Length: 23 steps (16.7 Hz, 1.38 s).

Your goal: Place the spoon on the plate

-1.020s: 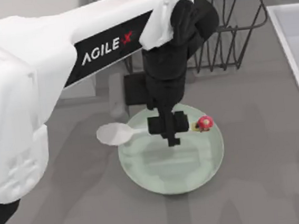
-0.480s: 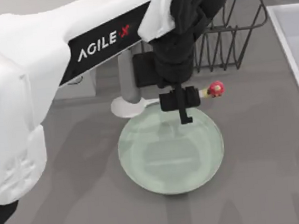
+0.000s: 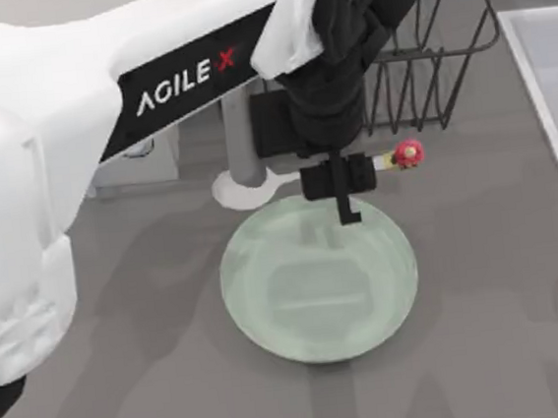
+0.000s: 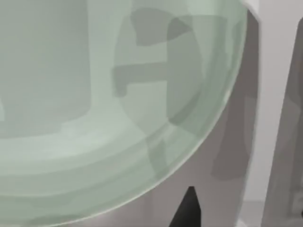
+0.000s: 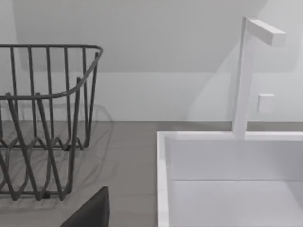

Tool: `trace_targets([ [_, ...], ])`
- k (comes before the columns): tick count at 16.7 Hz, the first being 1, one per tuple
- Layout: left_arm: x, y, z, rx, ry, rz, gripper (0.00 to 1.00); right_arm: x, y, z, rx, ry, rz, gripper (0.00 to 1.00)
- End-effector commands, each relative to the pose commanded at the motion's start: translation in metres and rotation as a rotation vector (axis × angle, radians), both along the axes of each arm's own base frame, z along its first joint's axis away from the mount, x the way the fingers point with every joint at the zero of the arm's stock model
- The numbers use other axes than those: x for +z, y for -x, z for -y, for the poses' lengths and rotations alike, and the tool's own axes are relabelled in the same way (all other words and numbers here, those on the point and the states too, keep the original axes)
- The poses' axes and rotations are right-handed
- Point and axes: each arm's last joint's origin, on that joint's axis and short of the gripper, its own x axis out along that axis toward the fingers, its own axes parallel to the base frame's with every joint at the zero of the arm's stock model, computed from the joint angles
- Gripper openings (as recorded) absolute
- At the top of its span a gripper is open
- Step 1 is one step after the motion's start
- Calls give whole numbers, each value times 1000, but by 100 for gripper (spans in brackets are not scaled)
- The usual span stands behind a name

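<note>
Above plate (image 3: 318, 282) far rim, left pincer (image 3: 341, 185) clamped on spoon (image 3: 393, 159) handle, carried off-centre since a second ago; placement pending.

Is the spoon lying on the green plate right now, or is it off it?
Off it. The left gripper holds the spoon by its handle, beyond the far rim of the plate, which lies bare.

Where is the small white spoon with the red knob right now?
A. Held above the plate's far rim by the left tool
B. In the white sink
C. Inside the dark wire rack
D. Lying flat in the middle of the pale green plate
A: the top view shows the left tool shut on the small white spoon with the red knob, above the far rim of the round pale mint-green plate.
</note>
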Motion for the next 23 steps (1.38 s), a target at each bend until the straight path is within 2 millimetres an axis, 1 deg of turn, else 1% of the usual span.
trace_targets([
  [4,-18,8,-4,-17,-38,-88,0,0,0,0,0,0,0,100],
  [10,-64,21,-9,-33,-137,-258,0,0,0,0,0,0,0,100],
  [11,-68,21,-9,-33,-145,-271,0,0,0,0,0,0,0,100],
  [15,-68,21,-9,-33,-145,-271,0,0,0,0,0,0,0,100],
  [23,-68,21,-9,-33,-145,-271,60,0,0,0,0,0,0,100],
])
